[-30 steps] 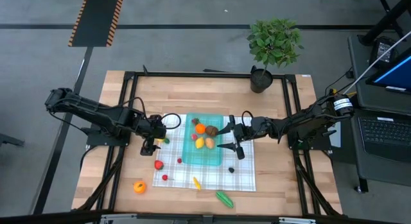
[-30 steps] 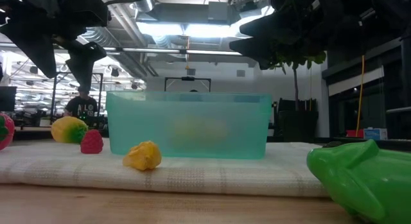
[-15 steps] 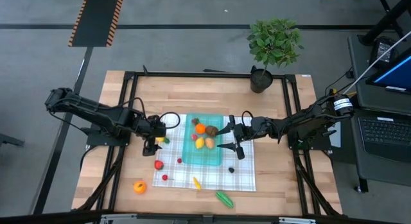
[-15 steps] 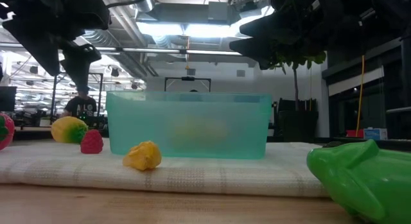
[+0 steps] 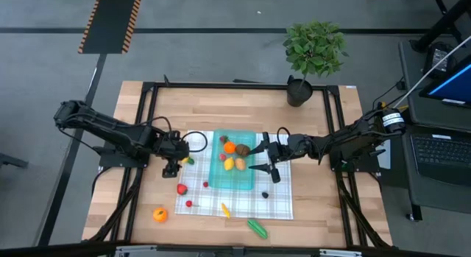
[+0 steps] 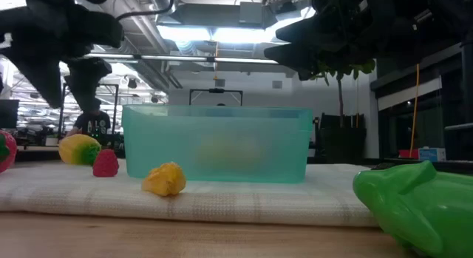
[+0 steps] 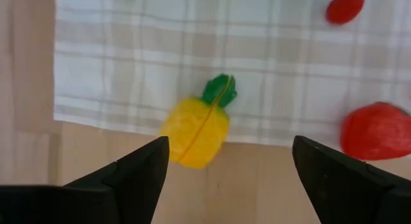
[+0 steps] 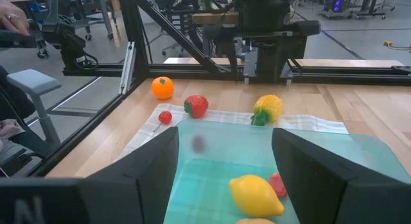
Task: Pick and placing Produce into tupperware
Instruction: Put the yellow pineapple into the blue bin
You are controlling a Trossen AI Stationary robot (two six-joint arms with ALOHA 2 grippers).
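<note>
The teal tupperware (image 5: 235,169) stands on the checked cloth (image 5: 243,202) and holds several pieces of produce, among them an orange one (image 5: 229,147) and a yellow one (image 8: 255,193). More produce lies on the cloth and the wood around it. A yellow piece with a green top (image 7: 196,124) lies half on the cloth's left edge, half on the wood. My left gripper (image 7: 228,179) hangs open above it, pointing steeply down, touching nothing. My right gripper (image 5: 259,158) stands open and level over the tupperware's right rim (image 8: 270,131).
On the cloth lie a red strawberry (image 5: 182,188), small red pieces (image 5: 189,204), a yellow piece (image 5: 225,210) and a dark one (image 5: 265,194). A green piece (image 5: 257,227) and an orange one (image 5: 160,214) lie near the front edge. A potted plant (image 5: 313,54) stands at the back.
My left gripper has stayed over the yellow piece but has tipped and rolled a little; in the low view its fingers have dropped a little. My right gripper and the produce have kept still.
</note>
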